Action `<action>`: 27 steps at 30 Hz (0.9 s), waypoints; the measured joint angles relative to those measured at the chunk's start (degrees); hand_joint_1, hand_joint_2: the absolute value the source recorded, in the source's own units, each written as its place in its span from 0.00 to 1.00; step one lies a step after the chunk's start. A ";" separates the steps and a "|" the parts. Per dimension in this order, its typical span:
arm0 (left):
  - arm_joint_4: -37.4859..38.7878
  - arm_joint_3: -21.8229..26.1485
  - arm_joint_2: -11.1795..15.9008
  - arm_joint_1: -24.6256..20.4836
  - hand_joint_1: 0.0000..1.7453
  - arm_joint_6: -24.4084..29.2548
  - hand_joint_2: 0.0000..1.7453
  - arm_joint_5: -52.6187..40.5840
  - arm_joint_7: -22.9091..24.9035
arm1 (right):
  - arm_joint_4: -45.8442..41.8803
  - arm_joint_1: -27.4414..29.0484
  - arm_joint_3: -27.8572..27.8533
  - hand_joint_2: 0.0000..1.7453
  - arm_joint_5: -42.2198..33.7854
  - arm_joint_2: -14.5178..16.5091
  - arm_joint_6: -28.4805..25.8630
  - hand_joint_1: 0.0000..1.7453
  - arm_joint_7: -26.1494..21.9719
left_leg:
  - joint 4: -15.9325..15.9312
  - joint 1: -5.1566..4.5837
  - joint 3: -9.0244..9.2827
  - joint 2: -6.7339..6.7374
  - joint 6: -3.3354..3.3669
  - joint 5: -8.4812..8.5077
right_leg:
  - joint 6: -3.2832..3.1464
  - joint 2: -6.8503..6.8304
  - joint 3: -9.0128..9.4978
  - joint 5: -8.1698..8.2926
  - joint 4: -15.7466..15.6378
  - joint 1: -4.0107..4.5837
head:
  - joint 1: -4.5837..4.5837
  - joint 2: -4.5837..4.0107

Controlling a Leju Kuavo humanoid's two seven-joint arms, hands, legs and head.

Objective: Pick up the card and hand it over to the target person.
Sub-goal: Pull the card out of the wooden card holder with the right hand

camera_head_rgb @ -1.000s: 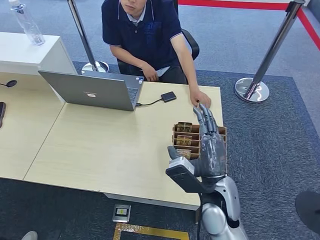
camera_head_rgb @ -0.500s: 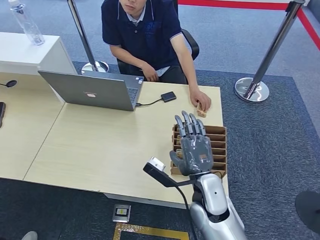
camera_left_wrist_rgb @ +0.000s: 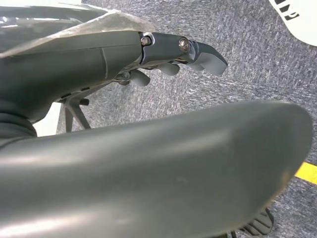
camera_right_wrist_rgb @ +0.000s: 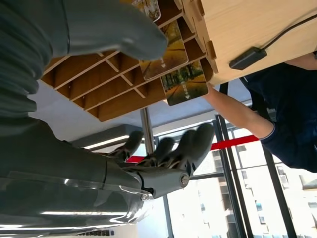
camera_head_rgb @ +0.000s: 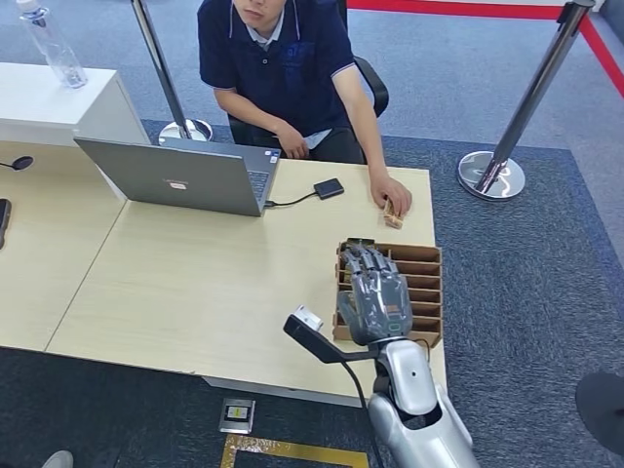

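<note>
Right hand: the right hand hangs palm-down over the left half of the wooden card rack at lower right of the head view, fingers apart and slightly curled, grasping nothing. In the right wrist view its thumb lies across the rack's slots and the fingers stand clear of the cards; whether any fingertip touches the rack I cannot tell.

Cards: several cards with autumn-tree pictures stand in the rack's slots, the end one sticking out furthest. In the head view the hand covers most of them.

Left hand: the left hand hangs over grey carpet, fingers loosely bent, nothing in it.

Person: a seated person in a dark polo at top centre rests a hand on the desk just above the rack, on a small tan object.

Desk: an open laptop at left, and a black drive cabled to it.

Change: half a second ago the right hand's fingers were straighter and higher; they have since dipped and curled toward the slots. A second ago the hand reached further up, near the person's hand.
</note>
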 joint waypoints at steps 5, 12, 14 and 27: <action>0.02 -0.09 0.01 -0.07 0.00 -0.06 0.00 -0.07 0.04 | 0.36 0.35 -0.14 1.00 -0.05 -0.02 0.06 0.70 0.08 | 0.00 0.00 0.01 -0.01 0.00 -0.01 | 0.00 -0.01 0.01 -0.01 0.00 0.00 | 0.00 0.00; 0.09 0.16 -0.04 -0.05 0.00 -0.03 0.00 0.16 0.21 | 1.70 0.09 -0.48 1.00 -0.13 0.49 0.52 0.58 0.07 | 0.00 0.01 0.03 0.00 -0.01 -0.02 | 0.00 0.02 0.02 -0.02 0.00 0.01 | 0.00 0.00; 0.11 0.20 -0.10 -0.01 0.00 0.01 0.00 0.19 0.23 | 2.33 -0.18 -0.76 1.00 -0.31 0.62 0.45 0.53 0.09 | 0.01 0.01 0.02 0.01 -0.01 -0.02 | 0.00 0.03 0.01 -0.01 0.01 0.00 | 0.00 0.00; 0.17 0.46 -0.20 -0.05 0.00 0.01 0.00 0.43 0.35 | 7.97 -2.30 -2.22 1.00 -0.90 1.58 -0.95 0.46 -0.73 | -0.01 -0.02 -0.03 0.12 0.02 0.03 | -0.01 0.08 -0.07 0.05 0.00 -0.01 | 0.00 0.00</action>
